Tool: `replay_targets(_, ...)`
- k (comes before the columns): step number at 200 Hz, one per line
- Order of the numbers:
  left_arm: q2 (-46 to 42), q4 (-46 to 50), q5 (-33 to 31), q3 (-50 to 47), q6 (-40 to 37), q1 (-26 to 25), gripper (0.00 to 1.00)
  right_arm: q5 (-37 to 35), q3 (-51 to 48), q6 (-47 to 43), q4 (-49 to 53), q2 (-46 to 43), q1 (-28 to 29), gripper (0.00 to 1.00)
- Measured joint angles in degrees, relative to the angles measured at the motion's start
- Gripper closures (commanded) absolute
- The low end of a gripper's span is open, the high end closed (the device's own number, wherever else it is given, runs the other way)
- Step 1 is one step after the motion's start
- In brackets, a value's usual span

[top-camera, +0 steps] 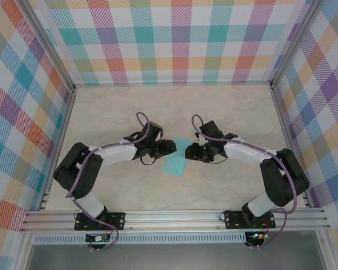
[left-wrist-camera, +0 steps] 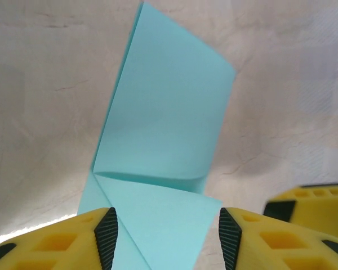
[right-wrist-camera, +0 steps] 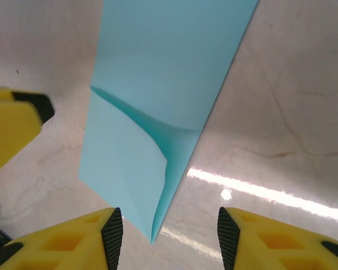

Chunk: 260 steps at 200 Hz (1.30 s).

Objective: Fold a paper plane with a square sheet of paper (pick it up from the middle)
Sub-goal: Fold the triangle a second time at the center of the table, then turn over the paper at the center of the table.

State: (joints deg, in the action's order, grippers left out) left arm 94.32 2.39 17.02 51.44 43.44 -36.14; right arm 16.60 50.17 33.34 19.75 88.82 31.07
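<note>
We start at the left gripper (left-wrist-camera: 168, 236): its yellow fingers with black pads (left-wrist-camera: 106, 236) stand apart, clamping nothing, and the near end of the turquoise sheet of paper (left-wrist-camera: 169, 124) lies in the gap between them. The right gripper (right-wrist-camera: 166, 239) is just as slack. Its jaws are parted and the pointed near corner of the sheet ends between them without being pinched. In the overhead view the two grippers face each other closely from either side, with the sheet between and just in front of them, resting on the pale marbled table (top-camera: 225, 112) near its middle.

The sheet is no longer a flat square. It is doubled into a long panel, and an angled flap crosses its near end. The bend where the flap meets the panel looks rounded and shadowed, not pressed down.

We judge that the folding is partway through: a first fold or two is made, but there is no dart shape yet. The next move likely calls for one gripper to pin the panel while the other flattens that soft crease or lifts a free edge. The paper is thin and lies flat, so getting a fingertip under an edge may push the whole sheet along instead.
</note>
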Motion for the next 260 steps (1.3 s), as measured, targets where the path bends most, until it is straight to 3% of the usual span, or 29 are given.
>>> replay_targets(41, -4.3, -1.9, -1.2, -5.7, 5.1, 0.0, 0.44, 4.8, 4.6, -2.3, -2.0, 7.7, -2.2, 0.52)
replay_targets(133, -1.7, -6.7, 2.0, -8.9, 9.7, -0.1, 0.45, 14.1, 10.0, -9.2, 0.0, 17.0, -2.2, 0.65)
replay_targets(190, -0.1, -8.4, 3.7, -8.9, 9.8, -0.2, 0.48, 15.6, 10.3, -11.3, 1.3, 17.6, -2.2, 0.95)
replay_targets(260, 2.5, -13.0, 8.1, -8.8, 9.8, -0.5, 0.5, 15.4, 8.7, -10.3, 0.4, 17.5, -4.3, 0.98)
